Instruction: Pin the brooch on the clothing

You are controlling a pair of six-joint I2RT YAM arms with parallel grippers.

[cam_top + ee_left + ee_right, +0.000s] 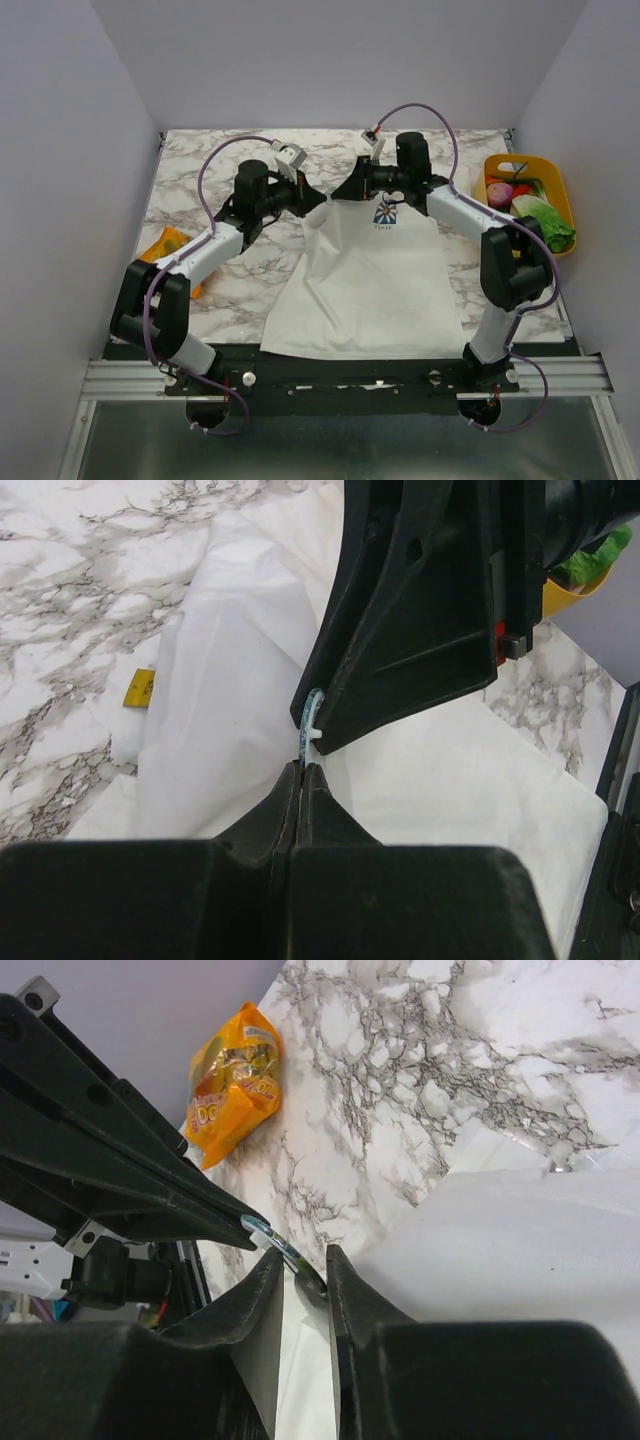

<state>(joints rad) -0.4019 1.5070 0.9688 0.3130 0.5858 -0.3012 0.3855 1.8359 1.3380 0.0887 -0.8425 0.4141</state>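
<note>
The white T-shirt (370, 280) lies on the marble table with its upper left part lifted, its blue flower print (386, 214) on the chest. Both grippers meet tip to tip over its left shoulder: my left gripper (322, 197) and my right gripper (345, 190). The top view shows the brooch small between the fingertips. In the left wrist view my left gripper (303, 767) is shut on the thin pale blue brooch (307, 715), seen edge-on against the shirt (230, 680). In the right wrist view my right gripper (302, 1255) stands slightly open, the brooch (275, 1240) lying slanted between its fingertips above the shirt (520, 1250).
A yellow basket (553, 170) of toy food stands at the right edge of the table. An orange snack bag (170, 245) lies at the left, also seen from the right wrist (235, 1080). A small yellow tag (140, 687) lies beside the shirt. Grey walls enclose three sides.
</note>
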